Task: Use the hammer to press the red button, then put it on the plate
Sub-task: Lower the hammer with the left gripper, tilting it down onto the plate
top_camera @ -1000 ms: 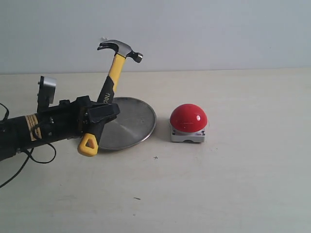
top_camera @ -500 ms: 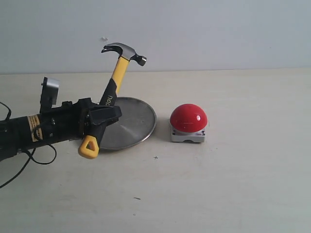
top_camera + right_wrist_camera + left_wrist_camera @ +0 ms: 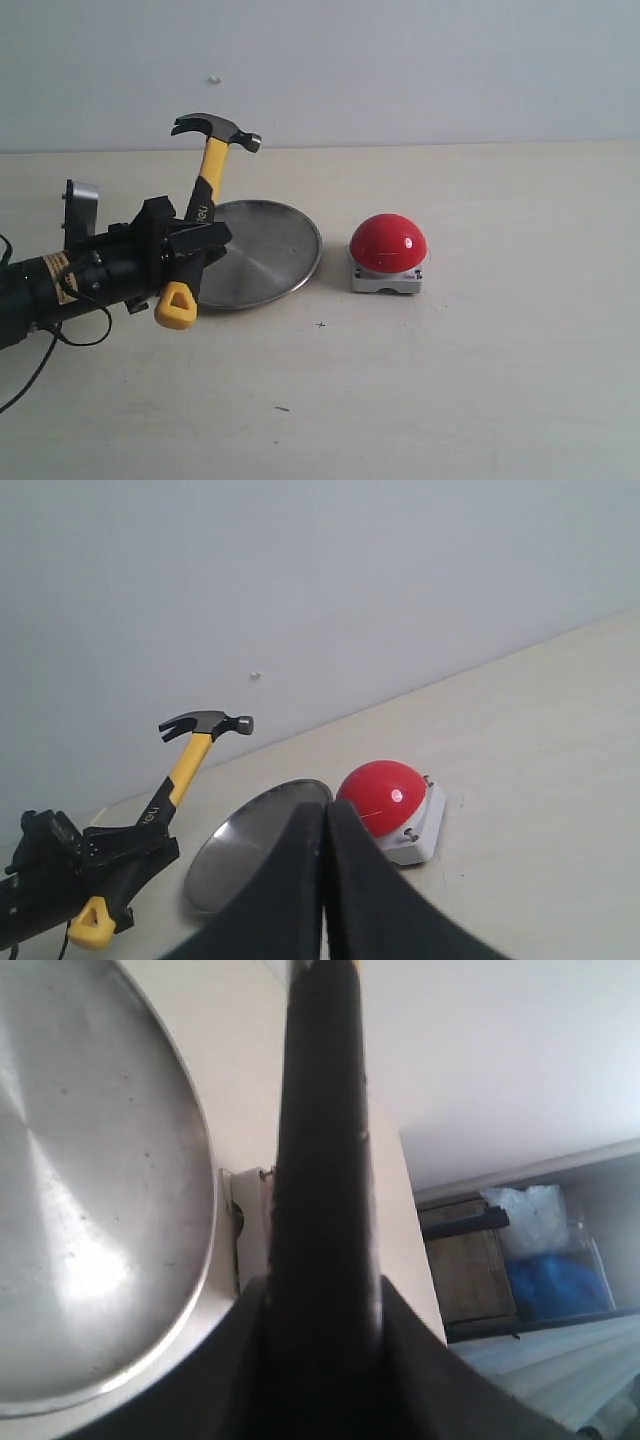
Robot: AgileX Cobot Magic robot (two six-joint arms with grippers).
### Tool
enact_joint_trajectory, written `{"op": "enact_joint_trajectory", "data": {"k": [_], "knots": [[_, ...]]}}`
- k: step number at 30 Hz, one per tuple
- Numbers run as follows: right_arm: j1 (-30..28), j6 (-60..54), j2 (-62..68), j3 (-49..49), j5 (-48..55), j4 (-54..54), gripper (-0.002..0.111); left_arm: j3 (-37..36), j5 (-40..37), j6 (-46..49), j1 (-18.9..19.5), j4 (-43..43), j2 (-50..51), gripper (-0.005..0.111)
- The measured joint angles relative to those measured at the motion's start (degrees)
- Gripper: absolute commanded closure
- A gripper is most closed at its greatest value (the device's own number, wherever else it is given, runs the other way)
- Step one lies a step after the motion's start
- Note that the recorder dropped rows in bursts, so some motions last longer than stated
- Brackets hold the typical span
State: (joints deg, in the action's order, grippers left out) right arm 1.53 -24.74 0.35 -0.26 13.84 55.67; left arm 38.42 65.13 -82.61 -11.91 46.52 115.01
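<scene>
Exterior view of a pale table (image 3: 460,380) against a plain light wall (image 3: 450,70). At left of centre, the left gripper (image 3: 193,243) reaches in from the left edge and pinches the black grip of the hammer (image 3: 208,172). The hammer stands almost upright, clear of the table, with its dark head at the upper left and its yellow looped end hanging below the jaws. Just right of the gripper, near the middle of the frame, the plate (image 3: 275,250) lies flat and empty. The red button (image 3: 388,243) sits on its grey base right of centre, near the plate but not touching it, and well apart from the hammer head. In the right wrist view the right gripper (image 3: 325,825) fills the lower centre, its fingers pressed together and holding nothing, far from all three items. Nothing visible tells whether the button has been pressed. Judging by the layout, the hammer is in hand but has not yet been laid on the plate, so at least that placing remains.
</scene>
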Motion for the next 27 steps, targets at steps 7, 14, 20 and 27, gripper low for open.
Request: {"op": "enact_joint_trajectory", "data": {"k": [7,14,20,27], "knots": [[0.0,0.0,0.0,0.0,0.0,0.0,0.108,0.0,0.0,-0.1,0.0,7.6,0.0,0.107],[0.0,0.0,0.0,0.0,0.0,0.0,0.108,0.0,0.2,-5.3,-0.1,4.6,0.0,0.107],[0.0,0.0,0.0,0.0,0.0,0.0,0.108,-0.1,0.2,-8.4,-0.3,-0.9,0.1,0.107],[0.0,0.0,0.0,0.0,0.0,0.0,0.108,0.4,-4.9,-8.3,-4.6,-11.1,0.1,0.107]]}}
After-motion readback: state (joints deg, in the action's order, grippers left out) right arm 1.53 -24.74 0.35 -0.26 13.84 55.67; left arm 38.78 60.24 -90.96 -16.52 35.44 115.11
